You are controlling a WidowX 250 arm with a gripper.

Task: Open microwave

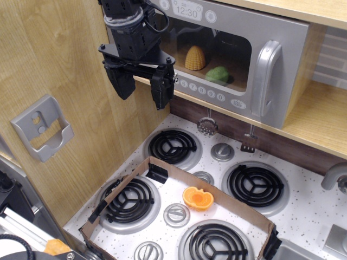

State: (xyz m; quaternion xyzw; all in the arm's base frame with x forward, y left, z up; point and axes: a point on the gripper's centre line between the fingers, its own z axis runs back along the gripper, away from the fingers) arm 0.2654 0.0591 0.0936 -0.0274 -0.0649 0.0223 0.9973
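The grey toy microwave [238,59] sits on a wooden shelf at the upper right. Its window door is closed, with a clock display [187,10] reading 12:30 on top, a row of round white buttons [201,89] below and a thick silver loop handle [267,78] at the right end. Inside the window I see a yellow corn piece [195,58] and a green item [217,75]. My black gripper [142,89] hangs in front of the microwave's left end, fingers pointing down, open and empty, far left of the handle.
A toy stove top [303,216] with four black coil burners lies below. A cardboard frame [227,203] surrounds the front burners, with an orange half-fruit piece [198,198] inside. A grey wall bracket [43,127] hangs on the left wooden wall. Utensils [207,125] hang under the shelf.
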